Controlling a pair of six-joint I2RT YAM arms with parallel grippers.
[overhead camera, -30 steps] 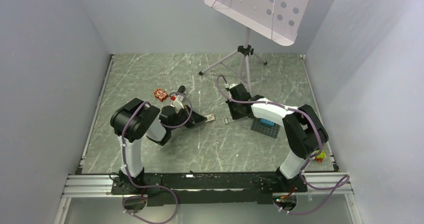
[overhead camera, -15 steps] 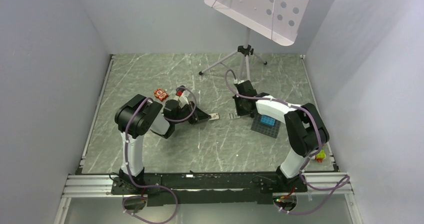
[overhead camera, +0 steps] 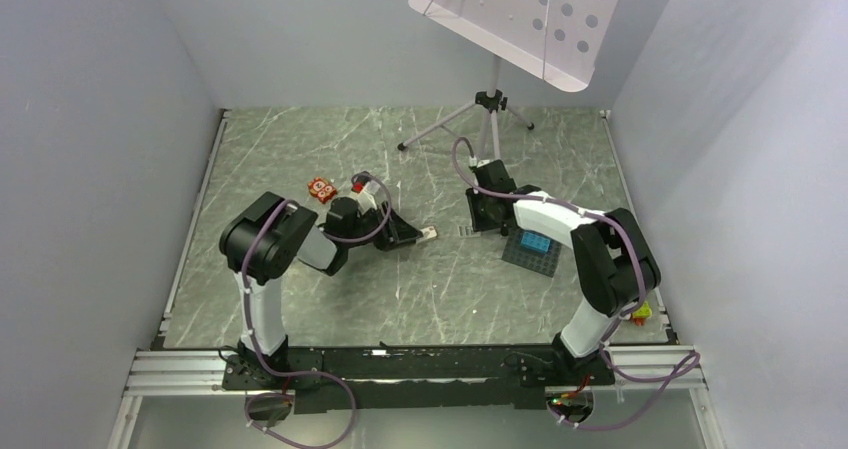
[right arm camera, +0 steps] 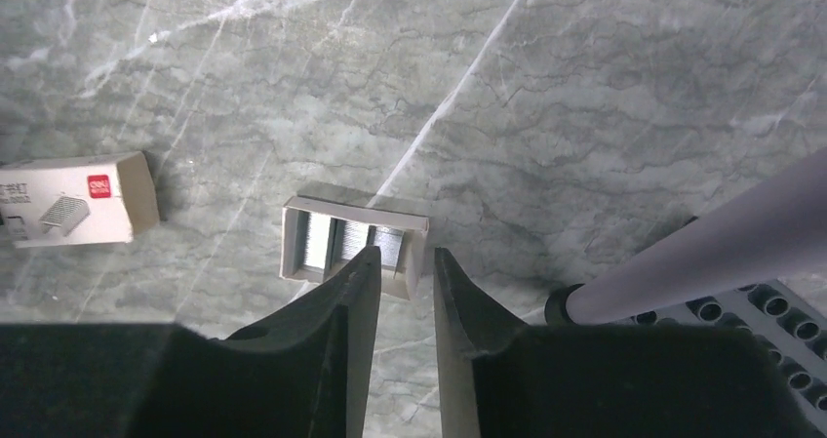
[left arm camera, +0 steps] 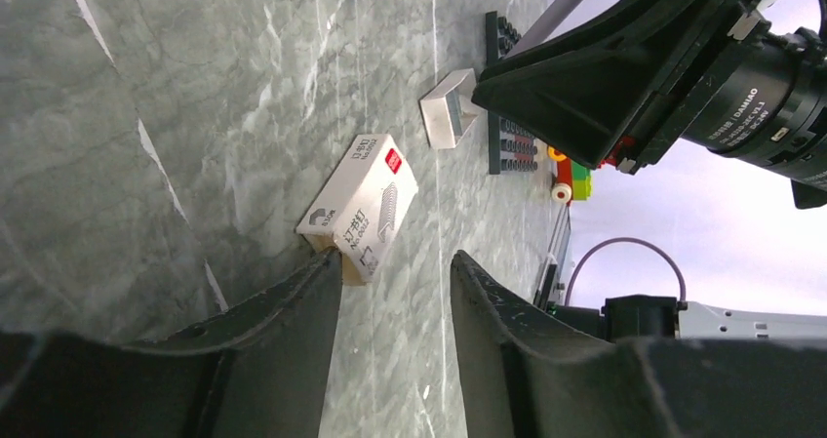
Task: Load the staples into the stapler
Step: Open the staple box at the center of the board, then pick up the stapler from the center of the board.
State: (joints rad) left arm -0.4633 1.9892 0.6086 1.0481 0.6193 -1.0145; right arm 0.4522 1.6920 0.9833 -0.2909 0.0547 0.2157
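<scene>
The staples (right arm camera: 317, 239) are silver strips lying in a small open cardboard tray (right arm camera: 293, 262) on the marble table. My right gripper (right arm camera: 405, 255) stands open right at the tray, its tips on either side of the tray's right wall without closing on it. The tray's empty white sleeve (left arm camera: 359, 209) lies to the left. My left gripper (left arm camera: 395, 260) is open, one fingertip (left arm camera: 327, 267) beside the sleeve's near end and nothing between the jaws. From above, the left gripper (overhead camera: 400, 233) and the right gripper (overhead camera: 478, 221) face each other across sleeve (overhead camera: 428, 234) and tray (overhead camera: 465, 232). The stapler is out of view.
A dark baseplate (overhead camera: 532, 255) with a blue brick (overhead camera: 536, 242) lies just right of the right gripper. A tripod (overhead camera: 488, 119) stands behind, one leg (right arm camera: 722, 253) close to the right fingers. An orange toy (overhead camera: 320, 188) sits far left; coloured bricks (overhead camera: 640, 312) near the right edge.
The right gripper drew the tray out to the right, away from the sleeve in the left gripper. Both grippers have since opened and let go.
</scene>
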